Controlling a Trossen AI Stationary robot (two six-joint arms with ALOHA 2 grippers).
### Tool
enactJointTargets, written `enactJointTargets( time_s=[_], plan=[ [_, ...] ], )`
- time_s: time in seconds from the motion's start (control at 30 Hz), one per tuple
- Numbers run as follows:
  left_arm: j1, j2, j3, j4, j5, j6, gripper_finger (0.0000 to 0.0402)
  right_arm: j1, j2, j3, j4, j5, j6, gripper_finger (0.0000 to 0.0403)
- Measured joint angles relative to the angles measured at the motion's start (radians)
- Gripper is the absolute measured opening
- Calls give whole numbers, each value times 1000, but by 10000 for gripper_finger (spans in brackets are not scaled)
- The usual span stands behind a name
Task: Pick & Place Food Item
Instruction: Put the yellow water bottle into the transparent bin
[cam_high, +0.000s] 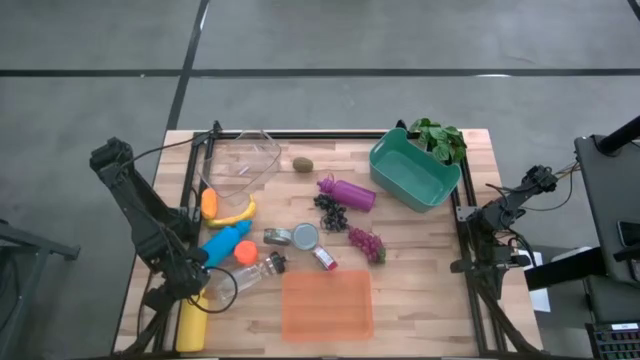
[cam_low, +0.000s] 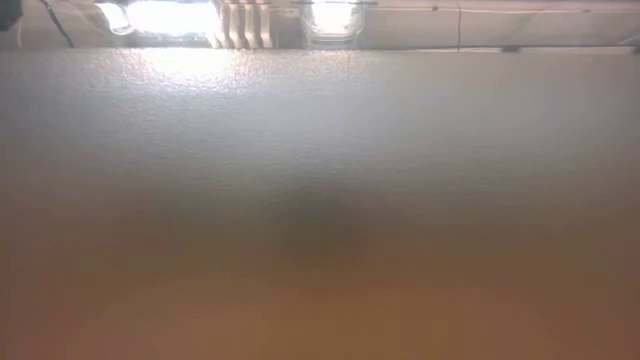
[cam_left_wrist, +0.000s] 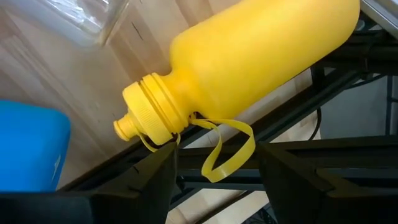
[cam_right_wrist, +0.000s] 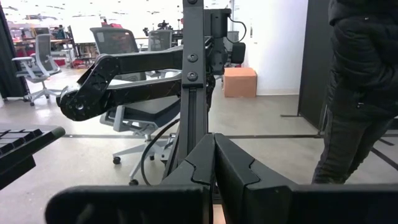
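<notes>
We read the step in hand as reaching for a food item, and the left gripper (cam_left_wrist: 216, 155) is not yet placed for one. Its jaws are spread and pinch nothing, low at the near left corner of the desk (cam_high: 420, 290). They face the yellow bottle (cam_left_wrist: 261, 56), which lies on its side along the desk's edge with its strap hanging between the fingers. The food lies further in: the banana (cam_high: 232, 214) beside the clear container (cam_high: 240, 160), the kiwi (cam_high: 302, 164) toward the far side, and the dark grapes (cam_high: 333, 213) and red grapes (cam_high: 366, 243) near the middle. To do this well, we would lift clear of the bottle and its strap first so nothing snags. Then we would come down over the chosen fruit with the jaws across its narrow width. The banana touches an orange fruit (cam_high: 209, 203) and sits near the blue bottle (cam_high: 225, 243), so we would approach it from its free side. The right gripper (cam_right_wrist: 214, 149) waits just inside the desk's right edge, jaws pressed together. The task does not say which food is meant or whether it goes to the teal bin (cam_high: 413, 178) or the orange tray (cam_high: 326, 304). The low view is blocked by something close and shows us nothing of the desk, and from above the left gripper's fingertips are hard to make out.
</notes>
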Motion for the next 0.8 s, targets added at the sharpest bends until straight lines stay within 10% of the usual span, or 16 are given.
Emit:
enactJointTargets(
  time_s=[0.8],
  plan=[
    [33, 122, 7, 46, 18, -4, 224, 0, 0, 0, 0, 0, 0, 8]
  ],
)
